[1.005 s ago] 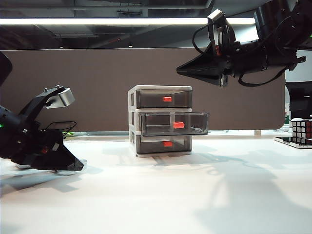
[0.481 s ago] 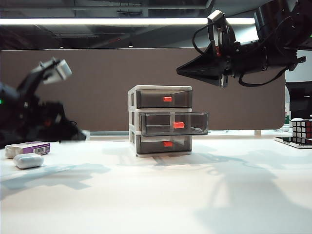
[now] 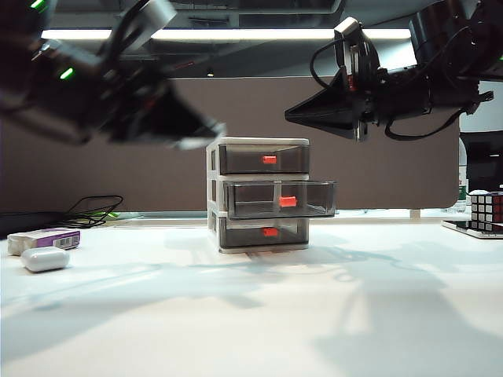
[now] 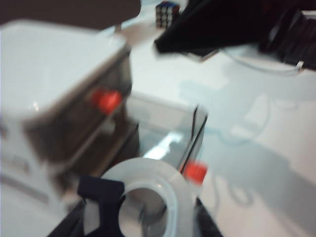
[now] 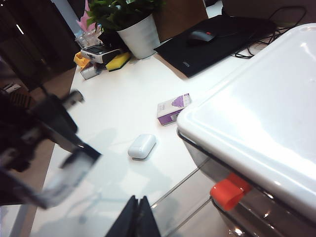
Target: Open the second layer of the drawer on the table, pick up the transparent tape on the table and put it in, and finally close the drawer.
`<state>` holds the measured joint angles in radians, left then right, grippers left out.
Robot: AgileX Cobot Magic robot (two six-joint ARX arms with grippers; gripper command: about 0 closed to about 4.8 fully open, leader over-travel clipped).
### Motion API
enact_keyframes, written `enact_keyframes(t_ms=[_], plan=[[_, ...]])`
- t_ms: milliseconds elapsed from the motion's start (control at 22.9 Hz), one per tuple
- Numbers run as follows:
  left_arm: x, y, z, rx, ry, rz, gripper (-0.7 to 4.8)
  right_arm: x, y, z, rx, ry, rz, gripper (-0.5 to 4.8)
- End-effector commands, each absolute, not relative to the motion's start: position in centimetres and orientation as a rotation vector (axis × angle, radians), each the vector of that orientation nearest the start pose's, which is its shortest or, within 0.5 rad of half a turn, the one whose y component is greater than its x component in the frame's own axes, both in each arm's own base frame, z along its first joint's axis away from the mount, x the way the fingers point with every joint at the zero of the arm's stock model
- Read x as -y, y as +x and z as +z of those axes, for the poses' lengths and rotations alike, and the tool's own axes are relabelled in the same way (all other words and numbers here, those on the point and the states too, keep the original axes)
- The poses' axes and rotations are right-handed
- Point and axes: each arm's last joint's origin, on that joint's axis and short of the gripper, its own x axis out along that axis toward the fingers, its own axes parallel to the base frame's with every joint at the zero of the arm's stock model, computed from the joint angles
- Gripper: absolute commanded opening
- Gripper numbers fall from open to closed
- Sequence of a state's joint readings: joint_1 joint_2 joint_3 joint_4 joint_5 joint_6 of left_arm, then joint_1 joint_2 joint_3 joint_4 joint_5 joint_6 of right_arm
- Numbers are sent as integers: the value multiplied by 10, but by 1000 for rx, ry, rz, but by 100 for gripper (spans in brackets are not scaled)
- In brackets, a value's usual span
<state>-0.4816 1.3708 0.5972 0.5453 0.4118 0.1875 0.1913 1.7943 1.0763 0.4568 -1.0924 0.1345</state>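
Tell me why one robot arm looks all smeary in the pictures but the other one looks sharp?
In the exterior view the left gripper is smeared by motion blur, while the right gripper looks crisp. The left wrist view is blurry, though the transparent tape it holds beside the drawer unit is clearer. The right wrist view is sharp except the blurred left arm.

The left gripper (image 3: 206,133), closed on the transparent tape (image 4: 148,197), is held high, just beside the unit's top drawer (image 3: 263,159). Below and ahead of it, the second layer of the drawer (image 3: 279,199) is pulled out, its top unobstructed. The right gripper (image 3: 295,115), fingers pressed together, is parked above that drawer, narrowing the room overhead. The table (image 3: 259,314) in front is left clear.
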Motion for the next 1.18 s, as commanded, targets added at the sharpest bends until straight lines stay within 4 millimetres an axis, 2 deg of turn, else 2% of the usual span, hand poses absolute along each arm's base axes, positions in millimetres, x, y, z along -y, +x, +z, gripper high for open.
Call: enact_keyframes(t_ms=[44, 175, 349, 612, 699, 743, 1180], plan=[[154, 252, 229, -127, 212, -911, 112, -98, 368, 229, -316, 224, 1265, -5], [170, 280, 232, -168, 209, -932, 116, -99, 368, 229, -316, 223, 1268, -5], [187, 302, 228, -215, 208, -975, 116, -101, 368, 229, -318, 224, 1271, -5], [196, 307, 218, -276, 213, -985, 122, -102, 367, 228, -328, 227, 1273, -5], [196, 307, 215, -298, 217, -986, 211, -102, 367, 229, -324, 222, 1271, -5], [196, 307, 214, -301, 215, -983, 283, -102, 367, 229, -325, 223, 1272, -5], [197, 306, 217, -300, 218, -964, 309, -102, 367, 228, -327, 224, 1272, -5]])
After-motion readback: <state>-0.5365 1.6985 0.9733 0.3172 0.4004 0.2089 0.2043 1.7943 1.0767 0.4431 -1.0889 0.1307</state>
